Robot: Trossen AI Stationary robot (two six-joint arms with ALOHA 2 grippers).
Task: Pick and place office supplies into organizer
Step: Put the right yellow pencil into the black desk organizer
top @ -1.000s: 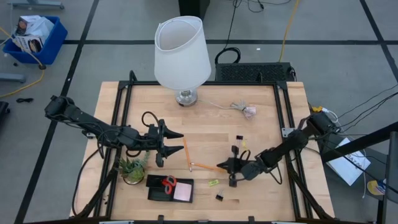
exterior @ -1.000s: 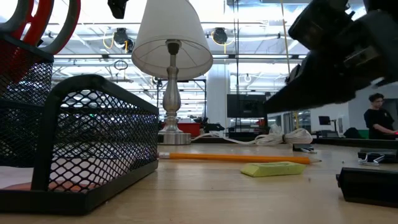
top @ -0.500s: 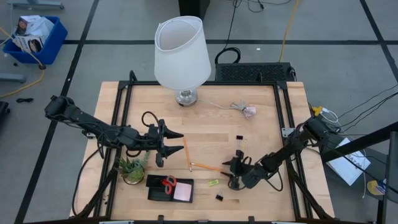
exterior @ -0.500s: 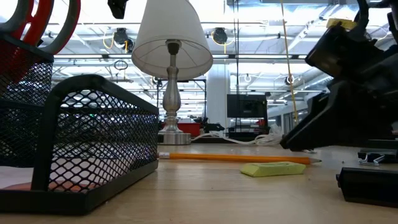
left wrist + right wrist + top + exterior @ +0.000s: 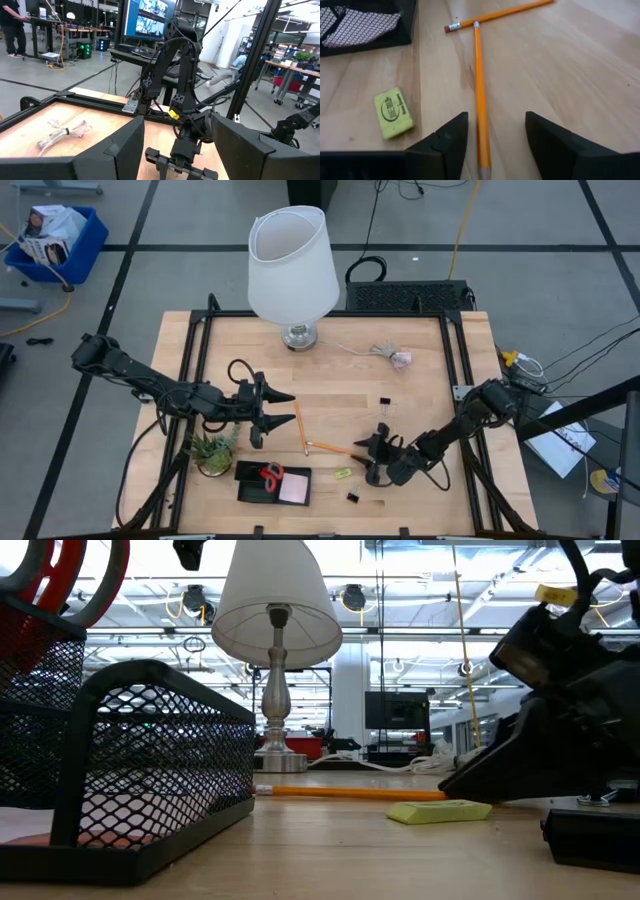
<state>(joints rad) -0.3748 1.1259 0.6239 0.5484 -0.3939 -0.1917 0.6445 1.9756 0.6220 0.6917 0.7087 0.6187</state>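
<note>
Two orange pencils lie on the table in a T: one (image 5: 479, 90) runs between my right gripper's fingers, the other (image 5: 495, 14) lies across its eraser end. My right gripper (image 5: 496, 125) (image 5: 372, 458) is open and low over the table, one finger on each side of the first pencil near its tip, apart from it. The black mesh organizer (image 5: 245, 480) holds red-handled scissors (image 5: 270, 474) and a pink pad (image 5: 294, 488). My left gripper (image 5: 272, 418) hovers open beyond the organizer, holding nothing.
A yellow eraser (image 5: 394, 112) lies between the pencil and the organizer. Black binder clips (image 5: 352, 497) (image 5: 385, 401) lie near my right gripper. A potted plant (image 5: 213, 452) stands left of the organizer, a lamp (image 5: 295, 270) at the far edge, and a cable bundle (image 5: 390, 355) beyond the pencils.
My right gripper has come down from well above the table to just over its surface, at the tip end of the pencil. The left arm and all the things on the table have kept still.
</note>
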